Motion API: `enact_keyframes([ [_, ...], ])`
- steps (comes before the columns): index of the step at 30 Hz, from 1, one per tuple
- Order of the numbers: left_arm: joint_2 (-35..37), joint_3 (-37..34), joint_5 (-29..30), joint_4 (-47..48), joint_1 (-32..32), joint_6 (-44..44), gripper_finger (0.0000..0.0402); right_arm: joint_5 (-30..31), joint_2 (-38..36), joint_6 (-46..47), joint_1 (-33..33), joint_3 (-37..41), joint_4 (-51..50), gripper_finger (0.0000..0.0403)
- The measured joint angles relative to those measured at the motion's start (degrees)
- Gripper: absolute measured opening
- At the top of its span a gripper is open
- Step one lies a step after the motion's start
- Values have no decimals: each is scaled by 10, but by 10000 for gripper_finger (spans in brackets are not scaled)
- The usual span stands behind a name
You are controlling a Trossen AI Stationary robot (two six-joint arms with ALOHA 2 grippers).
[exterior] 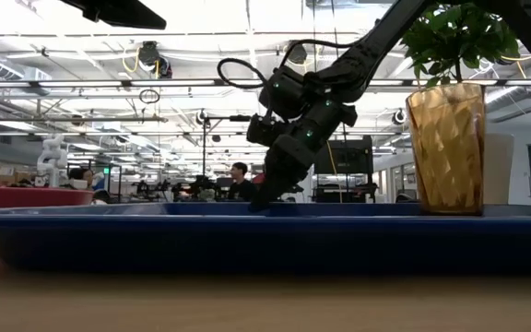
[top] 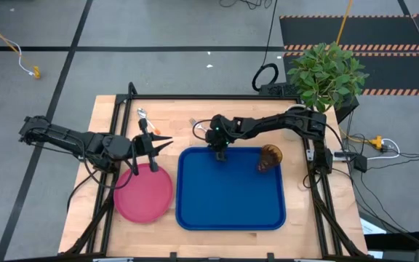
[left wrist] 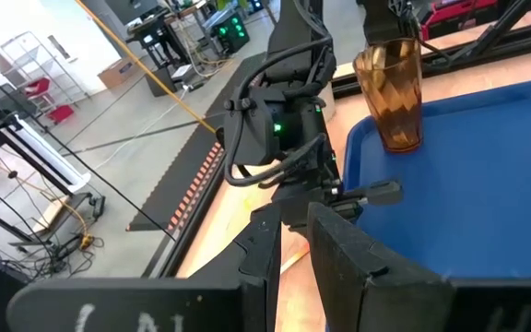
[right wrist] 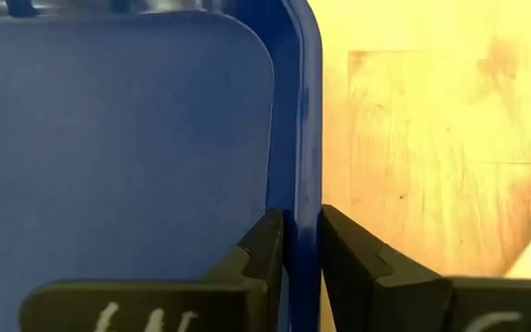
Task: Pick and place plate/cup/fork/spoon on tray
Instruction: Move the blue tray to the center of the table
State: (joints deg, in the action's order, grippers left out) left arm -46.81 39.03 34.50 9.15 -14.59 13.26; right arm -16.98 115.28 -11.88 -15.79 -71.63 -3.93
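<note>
White scrawl on right gripper (right wrist: 300, 242); unreadable.

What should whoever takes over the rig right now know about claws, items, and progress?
Right claw: pinched on the far rim of the tray, one finger inside, one outside.
Left claw: above the table by the plate's far edge, holding nothing visible.
Cup: standing upright in the tray's far right corner, done.
Plate: on the table against the tray's left side, not yet placed.
Orange-handled spoon: on the table beyond the left claw; the fork is on the table near the right claw.
Left: plate, fork, spoon.
</note>
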Motion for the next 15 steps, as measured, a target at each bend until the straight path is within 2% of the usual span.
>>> enact_keyframes([
  [12,-11,0,-4,-4,24,-10,63,-1,10,-10,-13,0,28,48],
  [15,-23,0,-27,-4,31,-12,63,2,10,-10,-21,-1,30,48],
])
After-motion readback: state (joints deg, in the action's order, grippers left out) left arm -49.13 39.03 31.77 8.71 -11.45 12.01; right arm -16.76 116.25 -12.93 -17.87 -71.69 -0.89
